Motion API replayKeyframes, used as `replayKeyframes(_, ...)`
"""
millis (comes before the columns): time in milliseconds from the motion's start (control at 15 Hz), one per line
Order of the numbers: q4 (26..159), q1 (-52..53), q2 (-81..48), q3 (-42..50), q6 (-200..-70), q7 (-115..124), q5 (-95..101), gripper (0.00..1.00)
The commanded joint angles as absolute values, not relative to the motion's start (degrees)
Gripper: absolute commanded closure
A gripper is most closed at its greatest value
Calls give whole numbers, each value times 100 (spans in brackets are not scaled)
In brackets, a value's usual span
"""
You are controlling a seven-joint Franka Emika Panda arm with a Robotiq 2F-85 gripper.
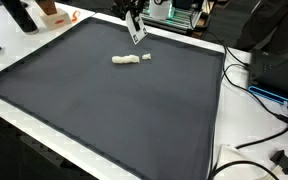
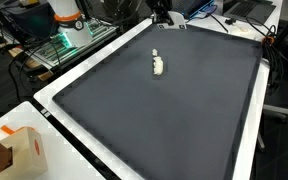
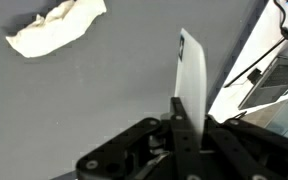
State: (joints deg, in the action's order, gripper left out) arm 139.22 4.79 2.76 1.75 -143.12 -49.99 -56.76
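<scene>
Near the far edge of the dark mat (image 1: 134, 110), a flat white strip (image 3: 192, 75) is pinched between the nearly closed fingers of the gripper (image 3: 190, 128). Its long axis is seen running straight out from the fingertips, pointed down at the mat and slightly tilted. Whether its tip touches cannot be told. 1 crumpled white lump (image 1: 130, 59), with a small white bit beside it, is laid nearby, lengthwise along that edge.

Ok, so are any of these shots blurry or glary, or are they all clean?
Wrist view: the gripper sits close and soft-focused, the white strip it grips is nearly blown out, and the crumpled white piece looks sharper. Both exterior views: even light, no glare on the dark mat, little fine detail.
</scene>
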Motion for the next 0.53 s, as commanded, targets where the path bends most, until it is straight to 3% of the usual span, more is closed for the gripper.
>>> replayKeyframes(0,13923,206,129,232,-13850,-5197,-6073,99)
replayKeyframes(467,13935,-155,-154,300,-13526,-5201,-6557,99)
